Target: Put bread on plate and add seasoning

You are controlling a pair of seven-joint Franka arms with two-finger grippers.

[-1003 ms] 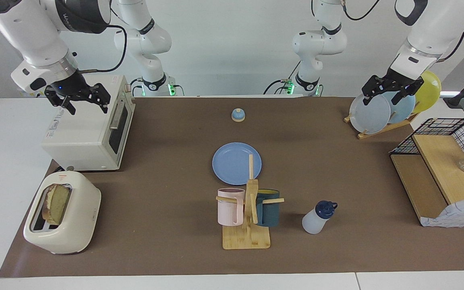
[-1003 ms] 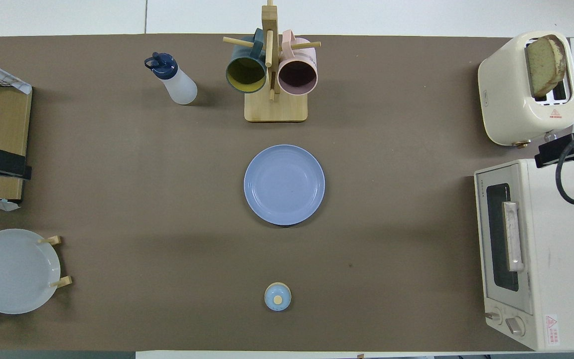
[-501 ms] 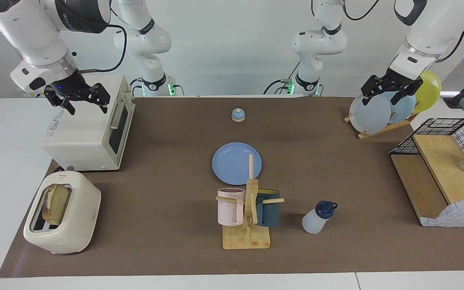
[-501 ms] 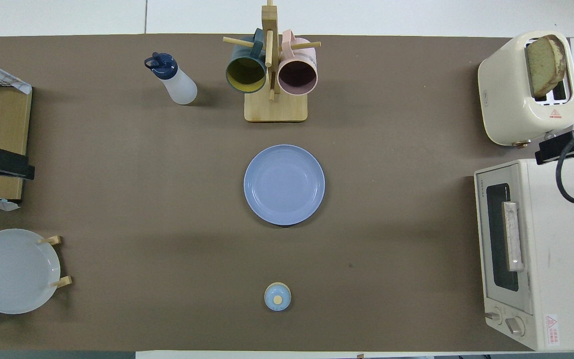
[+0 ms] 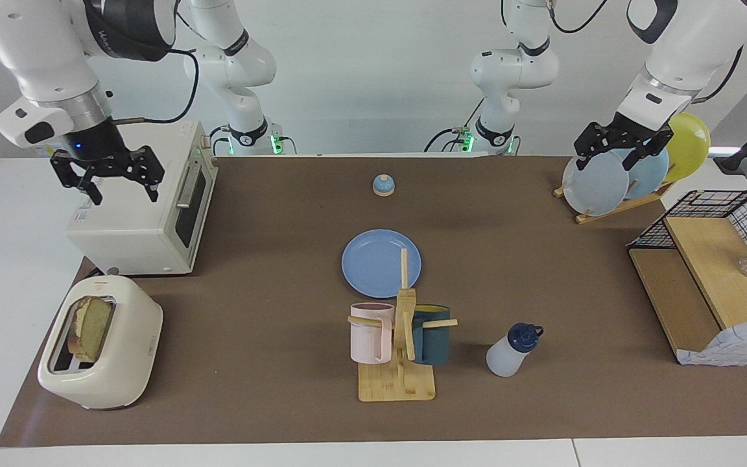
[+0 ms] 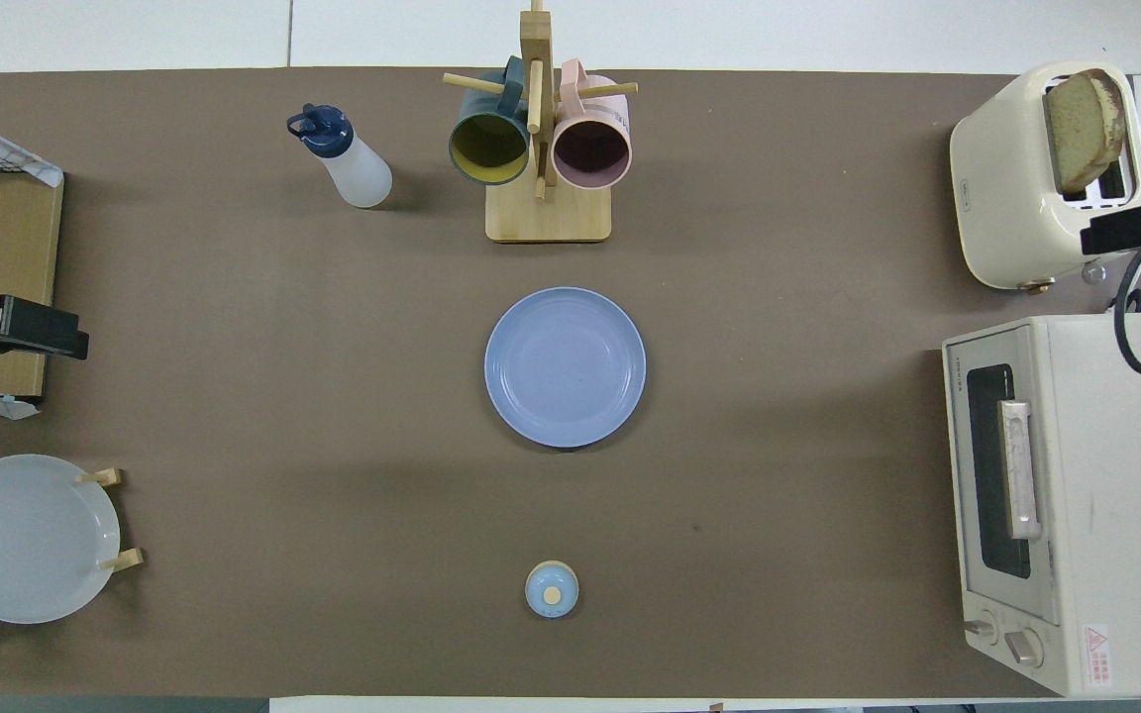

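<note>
Mat (image 5: pixel 270 272): matt brown, paper-like. Plate (image 5: pixel 377 259): smooth blue plastic. Mug tree (image 5: pixel 401 363): pale wood. Bottle (image 5: pixel 508 353): translucent plastic, dark cap. Toaster (image 5: pixel 111 363): glossy cream shell. Basket (image 5: pixel 746 211): black wire.

The right gripper (image 5: pixel 122 186), fingers spread, hangs near the toaster oven (image 5: pixel 143 214); the bread (image 5: pixel 90 327) stands in the toaster (image 5: pixel 101 344) off to the side of those fingers. The left gripper (image 5: pixel 615 150), fingers spread, hangs near the plate rack (image 5: pixel 613 185). Between them lies the plate (image 5: pixel 373 263); the seasoning (image 5: pixel 509 352) stands across the plate from the mug stand (image 5: pixel 399 370).
</note>
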